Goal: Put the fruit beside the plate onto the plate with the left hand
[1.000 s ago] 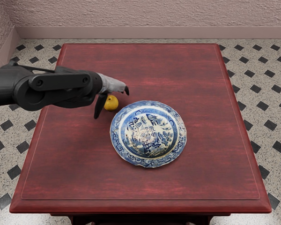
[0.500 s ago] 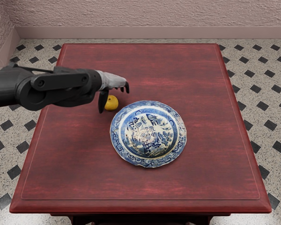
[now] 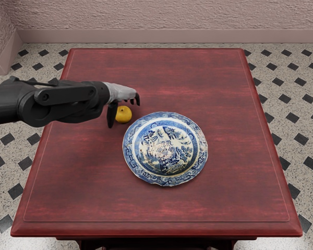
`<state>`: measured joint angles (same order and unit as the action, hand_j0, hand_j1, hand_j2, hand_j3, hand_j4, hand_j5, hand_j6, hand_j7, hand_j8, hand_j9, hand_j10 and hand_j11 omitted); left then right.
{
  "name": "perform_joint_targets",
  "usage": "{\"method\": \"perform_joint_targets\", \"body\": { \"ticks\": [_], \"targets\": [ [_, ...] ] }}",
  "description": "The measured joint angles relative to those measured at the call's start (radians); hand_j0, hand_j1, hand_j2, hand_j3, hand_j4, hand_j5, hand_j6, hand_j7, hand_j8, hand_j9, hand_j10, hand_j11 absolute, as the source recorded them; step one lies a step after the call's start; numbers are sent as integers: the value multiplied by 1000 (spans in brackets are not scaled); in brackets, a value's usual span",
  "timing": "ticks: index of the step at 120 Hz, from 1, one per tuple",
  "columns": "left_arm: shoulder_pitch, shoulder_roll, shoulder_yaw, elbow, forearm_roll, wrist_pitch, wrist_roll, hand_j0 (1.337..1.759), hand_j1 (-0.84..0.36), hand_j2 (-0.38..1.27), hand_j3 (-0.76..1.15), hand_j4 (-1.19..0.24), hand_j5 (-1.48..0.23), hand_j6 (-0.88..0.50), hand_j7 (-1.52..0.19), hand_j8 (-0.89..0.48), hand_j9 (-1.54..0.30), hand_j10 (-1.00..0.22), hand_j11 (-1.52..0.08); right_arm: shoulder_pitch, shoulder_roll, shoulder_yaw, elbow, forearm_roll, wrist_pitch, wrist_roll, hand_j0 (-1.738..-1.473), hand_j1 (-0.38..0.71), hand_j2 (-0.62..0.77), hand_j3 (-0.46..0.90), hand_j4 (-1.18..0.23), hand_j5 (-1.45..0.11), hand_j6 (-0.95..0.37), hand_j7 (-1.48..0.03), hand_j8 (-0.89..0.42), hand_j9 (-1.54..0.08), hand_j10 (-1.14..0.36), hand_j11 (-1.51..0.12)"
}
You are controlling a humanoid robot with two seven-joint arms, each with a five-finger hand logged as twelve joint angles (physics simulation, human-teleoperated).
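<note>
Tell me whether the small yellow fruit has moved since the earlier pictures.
No. The small yellow fruit remains just off the upper-left rim of the blue-patterned plate.

I have my left hand (image 3: 121, 99) poised over the yellow fruit (image 3: 124, 114) — fingers hooked downward and apart, thumb hanging at the fruit's 9 o'clock. The fruit lies on the red table (image 3: 94, 182), just beside the blue-patterned plate (image 3: 165, 148) — at its 10 o'clock.

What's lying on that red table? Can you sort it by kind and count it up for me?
Yellow fruit: 1
Blue-and-white plate: 1
Total: 2
</note>
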<state>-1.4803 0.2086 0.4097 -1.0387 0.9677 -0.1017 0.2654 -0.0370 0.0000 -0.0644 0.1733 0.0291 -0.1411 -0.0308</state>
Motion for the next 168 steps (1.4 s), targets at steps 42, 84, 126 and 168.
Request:
{"method": "perform_joint_targets", "body": {
  "ticks": [42, 84, 126, 168],
  "targets": [
    [5, -2, 0, 5, 0, -3, 0, 1658, -17, 63, 0, -307, -398, -308, -398, -308, -398, -307, -398, 0, 0, 0, 0, 0, 0, 0, -1658, -314, -6, 0, -30, -38, -30, -38, -30, -38, -29, -38],
    [8, -8, 1, 4, 0, -6, 0, 1658, -90, 75, 0, -368, -477, -368, -477, -368, -477, -368, -477, 0, 0, 0, 0, 0, 0, 0, -1658, -314, -6, 0, -30, -38, -30, -38, -30, -38, -29, -38],
    [12, -8, -2, 5, -3, -4, 0, 1658, -168, 88, 0, -433, -562, -431, -562, -404, -562, -433, -562, 0, 0, 0, 0, 0, 0, 0, -1658, -314, -6, 0, -30, -38, -30, -38, -30, -38, -29, -38],
    [26, -9, -4, 4, -1, -2, 0, 1656, -260, 172, 0, -553, -668, -512, -689, -453, -701, -533, -701, 0, 0, 0, 0, 0, 0, 0, -1658, -314, -6, 0, -30, -38, -30, -38, -30, -38, -30, -38]
  ]
}}
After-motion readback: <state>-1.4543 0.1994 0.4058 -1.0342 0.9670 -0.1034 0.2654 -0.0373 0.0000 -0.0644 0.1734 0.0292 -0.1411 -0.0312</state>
